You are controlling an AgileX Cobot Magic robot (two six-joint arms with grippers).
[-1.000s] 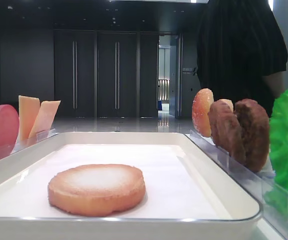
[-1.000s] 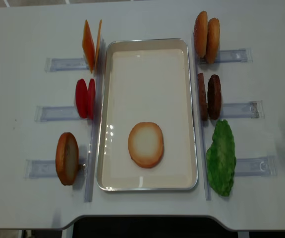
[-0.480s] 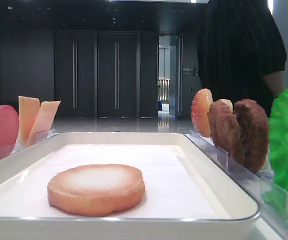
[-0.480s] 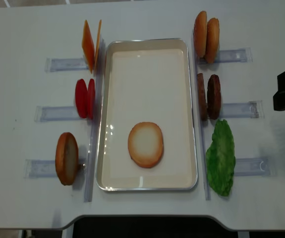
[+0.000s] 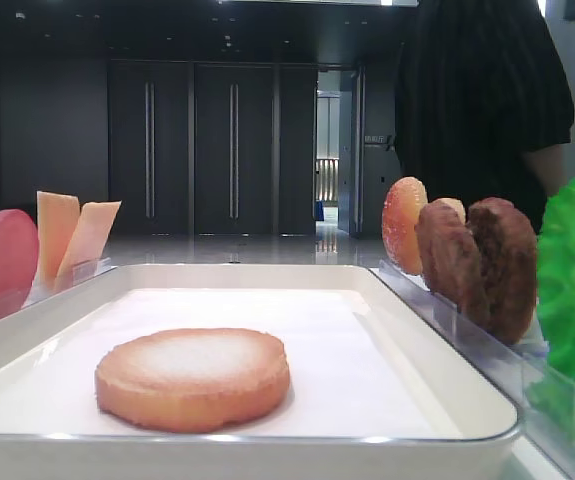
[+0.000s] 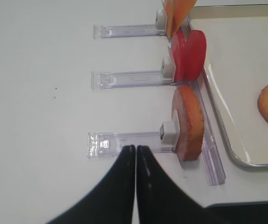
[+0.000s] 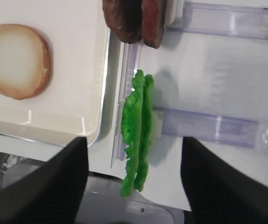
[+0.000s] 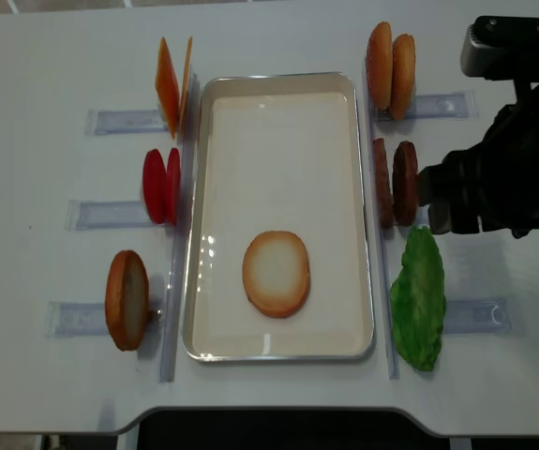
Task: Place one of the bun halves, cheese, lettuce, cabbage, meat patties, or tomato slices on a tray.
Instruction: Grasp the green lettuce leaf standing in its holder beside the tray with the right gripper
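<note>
**Ana:** Green is the worry for me. The lettuce [image 8: 417,298] stands on edge in its clear holder [image 7: 208,125] just outside the right rim of the tray [image 8: 280,84], and the right gripper [image 7: 134,186] hangs above it with its jaws spread wide and nothing between them.

**Ben:** So, what could go wrong?

**Ana:** My guess is the leaf is thin and floppy, so the fingers could close on only a frill and let it fold or slip out on the lift. Coming down off-centre, a finger could also catch the holder or the tray rim right next to it.

**Ben:** And the meat patties [image 8: 395,183]?

**Ana:** They stand just beyond the lettuce, near the arm. A careless approach might nudge them out of their slot.

**Ben:** Is anything on the tray already?

**Ana:** One bun half [image 8: 276,273] lies flat toward the near end. If the lettuce is meant to go on top, a release from too high could leave it draped half off.

**Ben:** What about the left side?

**Ana:** The left gripper [image 6: 135,151] hangs with its fingers pressed together, empty, beside another bun half [image 6: 188,122]. The tomato slices [image 6: 188,55] and cheese [image 8: 172,82] are untouched
</note>
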